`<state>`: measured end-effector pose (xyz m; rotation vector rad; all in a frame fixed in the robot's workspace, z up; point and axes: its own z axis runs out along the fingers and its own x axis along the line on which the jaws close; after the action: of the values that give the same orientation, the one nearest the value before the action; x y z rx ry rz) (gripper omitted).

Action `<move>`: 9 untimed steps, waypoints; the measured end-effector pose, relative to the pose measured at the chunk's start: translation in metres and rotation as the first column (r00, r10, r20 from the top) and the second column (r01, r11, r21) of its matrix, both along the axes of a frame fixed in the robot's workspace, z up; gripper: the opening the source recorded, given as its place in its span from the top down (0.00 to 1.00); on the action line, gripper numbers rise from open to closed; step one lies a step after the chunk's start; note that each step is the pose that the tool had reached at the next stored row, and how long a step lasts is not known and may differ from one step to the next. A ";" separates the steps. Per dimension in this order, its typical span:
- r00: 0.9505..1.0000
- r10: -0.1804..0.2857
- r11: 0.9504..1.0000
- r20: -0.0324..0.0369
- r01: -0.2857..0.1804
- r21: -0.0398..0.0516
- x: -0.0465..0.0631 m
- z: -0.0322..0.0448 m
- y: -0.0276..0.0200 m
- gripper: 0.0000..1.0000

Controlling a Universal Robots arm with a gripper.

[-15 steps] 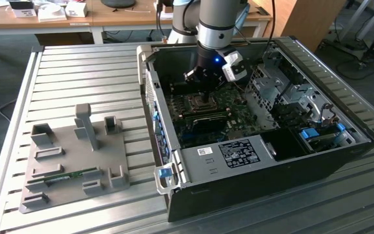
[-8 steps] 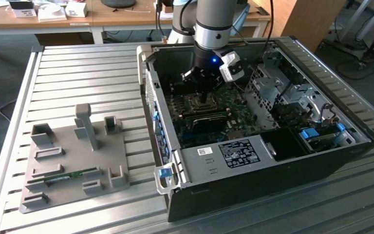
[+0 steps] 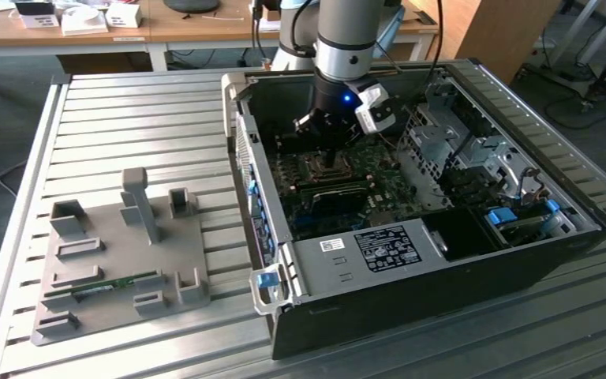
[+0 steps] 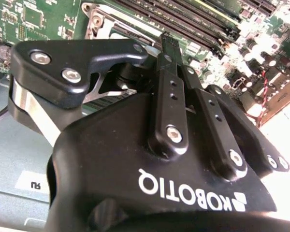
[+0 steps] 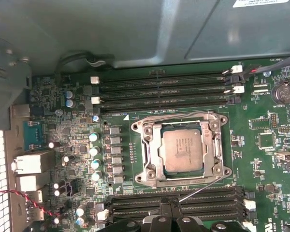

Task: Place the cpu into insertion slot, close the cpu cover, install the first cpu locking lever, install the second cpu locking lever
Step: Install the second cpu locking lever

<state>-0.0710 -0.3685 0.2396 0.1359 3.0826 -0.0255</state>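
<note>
The cpu (image 5: 182, 151) lies flat in the insertion slot (image 5: 141, 178) on the green motherboard, its grey top showing. The cpu cover (image 5: 152, 153) is down over it, framing the chip through its window. One thin wire lever (image 5: 170, 116) runs along the cover's edge on the side of the upper memory slots. A second wire lever (image 5: 203, 187) slants away from the socket, its free end beside my fingertips. My gripper (image 5: 170, 211) (image 4: 166, 46) (image 3: 330, 164) hangs inside the open computer case just off the socket, fingers shut with nothing visibly between them.
Long black memory slots (image 5: 164, 89) flank the socket on two sides, the nearer bank (image 5: 183, 203) right under my fingertips. The case walls (image 3: 242, 150) and a drive cage (image 3: 461, 150) close in around. A grey fixture tray (image 3: 124, 253) sits on the slatted table.
</note>
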 end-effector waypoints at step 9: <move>1.000 0.000 1.000 0.000 0.000 0.000 -0.005 -0.0044 0.0000 0.89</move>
<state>-0.0756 -0.3685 0.2352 0.1358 3.0825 -0.0253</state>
